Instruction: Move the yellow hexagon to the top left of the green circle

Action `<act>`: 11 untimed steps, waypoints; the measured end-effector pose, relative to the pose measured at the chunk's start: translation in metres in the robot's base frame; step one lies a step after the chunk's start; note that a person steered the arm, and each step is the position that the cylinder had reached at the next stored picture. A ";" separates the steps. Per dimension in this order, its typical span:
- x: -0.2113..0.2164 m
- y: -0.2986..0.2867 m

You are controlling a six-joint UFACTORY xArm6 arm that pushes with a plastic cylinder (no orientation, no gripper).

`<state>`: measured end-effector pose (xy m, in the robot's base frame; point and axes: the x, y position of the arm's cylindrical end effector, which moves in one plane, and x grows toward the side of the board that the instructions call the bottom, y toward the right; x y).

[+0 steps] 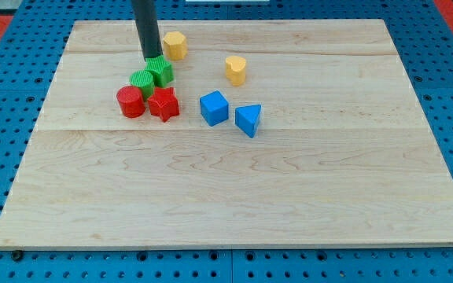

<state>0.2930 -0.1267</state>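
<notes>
The yellow hexagon [174, 45] lies near the view's top, left of centre. The green circle [141, 81] sits below and to its left, touching a green star-like block [161, 72] on its upper right. My tip [152, 59] comes down just left of the yellow hexagon and right above the green star block, at the green circle's upper right. The rod hides a little of the board behind it.
A red circle [130, 102] and a red star [163, 103] sit just below the green pair. A yellow heart-shaped block [236, 69], a blue cube [214, 108] and a blue triangle [248, 119] lie to the right. The wooden board [234, 196] rests on a blue pegboard.
</notes>
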 end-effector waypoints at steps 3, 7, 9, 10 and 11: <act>0.018 0.049; -0.042 0.033; -0.014 -0.034; -0.012 -0.050; 0.004 -0.063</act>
